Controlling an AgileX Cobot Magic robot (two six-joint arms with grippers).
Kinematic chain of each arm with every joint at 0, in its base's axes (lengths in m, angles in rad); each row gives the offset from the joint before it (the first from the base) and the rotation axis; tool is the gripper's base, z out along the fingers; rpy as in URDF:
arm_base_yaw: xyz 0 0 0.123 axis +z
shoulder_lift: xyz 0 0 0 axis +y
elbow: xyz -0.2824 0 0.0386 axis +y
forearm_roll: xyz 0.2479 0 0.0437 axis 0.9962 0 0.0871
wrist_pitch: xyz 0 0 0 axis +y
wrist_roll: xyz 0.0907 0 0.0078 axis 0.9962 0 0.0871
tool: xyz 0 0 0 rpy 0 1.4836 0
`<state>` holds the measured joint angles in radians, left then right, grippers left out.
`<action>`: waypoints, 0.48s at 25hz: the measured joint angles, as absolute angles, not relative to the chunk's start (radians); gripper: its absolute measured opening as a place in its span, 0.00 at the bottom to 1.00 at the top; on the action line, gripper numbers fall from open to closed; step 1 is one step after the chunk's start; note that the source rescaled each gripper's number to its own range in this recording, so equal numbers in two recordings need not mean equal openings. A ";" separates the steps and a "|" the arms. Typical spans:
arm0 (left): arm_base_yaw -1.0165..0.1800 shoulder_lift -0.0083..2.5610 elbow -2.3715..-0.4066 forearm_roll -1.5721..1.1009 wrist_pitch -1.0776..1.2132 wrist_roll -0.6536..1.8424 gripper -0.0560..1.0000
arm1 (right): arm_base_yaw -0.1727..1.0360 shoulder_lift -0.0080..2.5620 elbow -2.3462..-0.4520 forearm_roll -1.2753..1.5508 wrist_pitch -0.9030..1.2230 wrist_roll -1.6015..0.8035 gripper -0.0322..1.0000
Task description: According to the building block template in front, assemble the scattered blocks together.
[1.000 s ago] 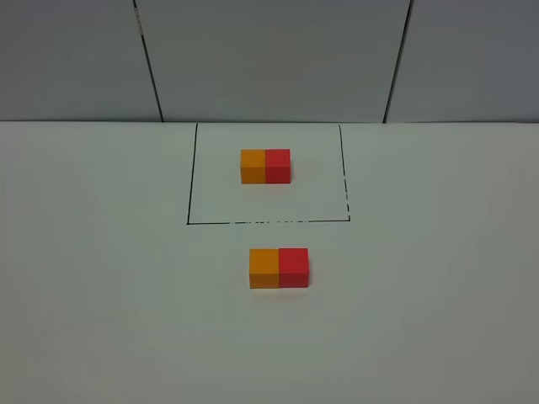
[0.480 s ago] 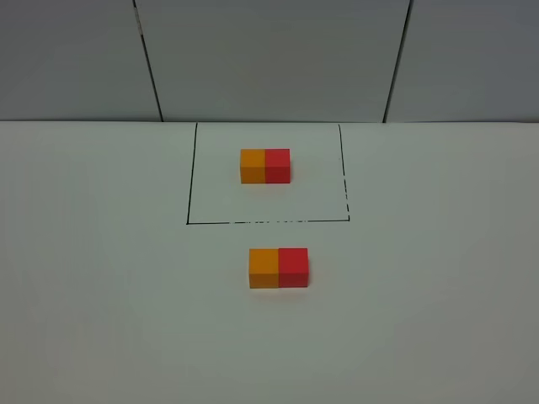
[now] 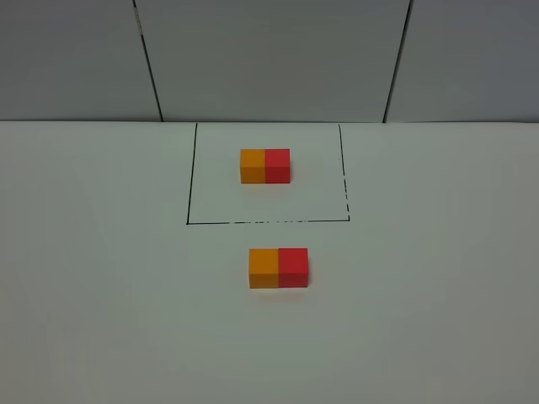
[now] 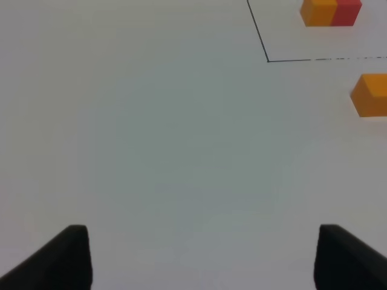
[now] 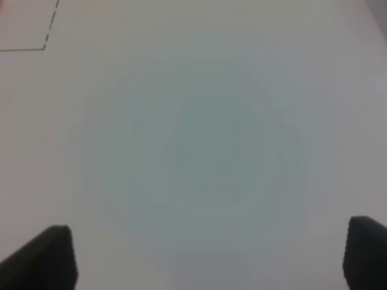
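Inside the thin black drawn rectangle (image 3: 268, 220) at the back sits the building block template (image 3: 265, 166), an orange cube joined to a red one. In front of the frame the scattered blocks stand side by side and touching: the orange cube (image 3: 264, 268) on the left, the red cube (image 3: 294, 267) on the right. Neither arm appears in the exterior high view. The left wrist view shows my left gripper (image 4: 202, 257) open over bare table, with the template (image 4: 331, 12) and the orange cube (image 4: 370, 95) far off. My right gripper (image 5: 208, 257) is open over bare table too.
The white table (image 3: 101, 278) ends at a grey panelled wall (image 3: 269, 59) behind the frame. One corner of the drawn rectangle (image 5: 45, 47) shows in the right wrist view.
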<state>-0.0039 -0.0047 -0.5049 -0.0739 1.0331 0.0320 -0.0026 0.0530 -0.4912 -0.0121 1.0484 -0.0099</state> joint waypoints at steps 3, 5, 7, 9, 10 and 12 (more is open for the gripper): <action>-0.004 -0.005 -0.505 -0.074 1.033 0.032 0.95 | -0.003 0.053 -0.491 -0.012 1.048 -0.010 0.78; -0.004 -0.005 -0.505 -0.074 1.033 0.032 0.95 | -0.005 0.053 -0.491 -0.012 1.048 -0.009 0.78; -0.004 -0.005 -0.505 -0.074 1.033 0.032 0.95 | -0.012 0.053 -0.490 -0.012 1.048 -0.009 0.78; -0.004 -0.005 -0.505 -0.074 1.033 0.032 0.95 | -0.019 0.053 -0.490 -0.013 1.048 -0.009 0.78; -0.004 -0.005 -0.505 -0.074 1.033 0.032 0.95 | -0.021 0.053 -0.490 -0.013 1.047 -0.009 0.78; -0.004 -0.005 -0.505 -0.074 1.033 0.032 0.95 | -0.023 0.053 -0.490 -0.013 1.047 -0.009 0.78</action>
<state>-0.0039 -0.0047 -0.5049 -0.0739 1.0331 0.0320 -0.0225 0.0530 -0.4903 -0.0133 1.0473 -0.0091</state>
